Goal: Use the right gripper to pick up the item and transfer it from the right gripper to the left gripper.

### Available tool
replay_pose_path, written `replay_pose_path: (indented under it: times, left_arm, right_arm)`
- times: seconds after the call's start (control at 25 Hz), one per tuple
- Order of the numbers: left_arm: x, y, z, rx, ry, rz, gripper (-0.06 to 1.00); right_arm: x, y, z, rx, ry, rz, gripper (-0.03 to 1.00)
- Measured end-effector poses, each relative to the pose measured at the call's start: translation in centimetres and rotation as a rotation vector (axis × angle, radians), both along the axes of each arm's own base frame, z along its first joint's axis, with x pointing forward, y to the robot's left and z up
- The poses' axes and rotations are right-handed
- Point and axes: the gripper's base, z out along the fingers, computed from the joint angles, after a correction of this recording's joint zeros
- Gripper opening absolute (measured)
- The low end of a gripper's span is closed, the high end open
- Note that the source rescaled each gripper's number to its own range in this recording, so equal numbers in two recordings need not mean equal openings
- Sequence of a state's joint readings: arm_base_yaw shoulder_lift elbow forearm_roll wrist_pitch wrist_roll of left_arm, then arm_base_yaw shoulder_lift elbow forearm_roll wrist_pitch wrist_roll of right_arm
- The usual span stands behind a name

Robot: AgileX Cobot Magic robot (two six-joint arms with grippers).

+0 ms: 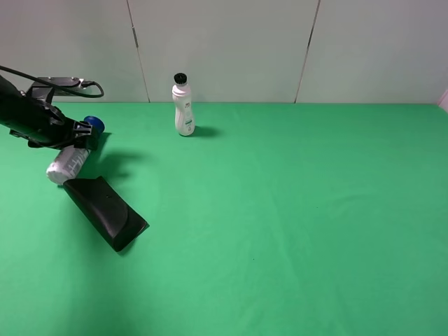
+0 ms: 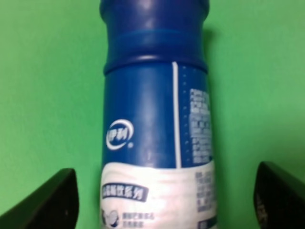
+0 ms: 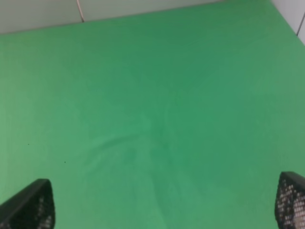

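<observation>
The item, a can with a blue cap and upper body and a white lower body (image 1: pixel 68 164), lies on its side on the green cloth at the far left. Its blue cap (image 1: pixel 94 124) points toward the back wall. My left gripper (image 1: pixel 82 129) hovers over the can's blue part. In the left wrist view the can (image 2: pixel 152 119) lies between the two black fingertips (image 2: pixel 52 200), with green cloth showing on both sides, so the left gripper (image 2: pixel 164 191) is open. My right gripper (image 3: pixel 164 195) is open and empty over bare cloth. It does not show in the exterior high view.
A flat black pouch (image 1: pixel 105 210) lies just in front of the can's white end. A small white bottle with a black cap (image 1: pixel 183 105) stands upright at the back, near the wall. Green cloth (image 1: pixel 301 210) covers the table.
</observation>
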State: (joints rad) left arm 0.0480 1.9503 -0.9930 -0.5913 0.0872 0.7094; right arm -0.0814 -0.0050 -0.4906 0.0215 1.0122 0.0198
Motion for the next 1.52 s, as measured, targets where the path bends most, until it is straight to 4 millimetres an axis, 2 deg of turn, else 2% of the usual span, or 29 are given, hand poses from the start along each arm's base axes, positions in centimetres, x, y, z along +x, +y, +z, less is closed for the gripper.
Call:
replay_pose_path:
  times: [0.12,0.36,0.68,0.96,1.16,1.28,1.4,1.52]
  left_arm:
    - [0.3,0.0,0.3,-0.003,-0.009,-0.003,0.67]
    - [0.9,-0.2,1.8,-0.016,-0.039,-0.015,0.69]
    - [-0.1,-0.6,7.0,-0.041,-0.122,-0.056,0.69]
    - [-2.6,-1.4,12.4,-0.090,-0.166,-0.104,0.69]
    - [-5.8,-1.5,17.3,-0.040,-0.224,-0.106,0.69]
    - [-8.7,-1.8,20.2,-0.016,-0.262,-0.088,0.69]
    - [-12.2,-2.0,21.3,0.004,-0.299,-0.063,0.69]
    - [-16.0,-1.8,21.2,0.014,-0.330,-0.043,0.69]
  right_arm:
    - [0.0,0.0,0.0,0.000,0.000,0.000,1.00]
    - [0.0,0.0,0.0,0.000,0.000,0.000,1.00]
    - [0.0,0.0,0.0,0.000,0.000,0.000,1.00]
    - [0.0,0.0,0.0,0.000,0.000,0.000,1.00]
    - [0.0,0.0,0.0,0.000,0.000,0.000,1.00]
    - [0.0,0.0,0.0,0.000,-0.001,0.000,1.00]
    - [0.0,0.0,0.0,0.000,-0.001,0.000,1.00]
    - [0.0,0.0,0.0,0.000,-0.001,0.000,1.00]
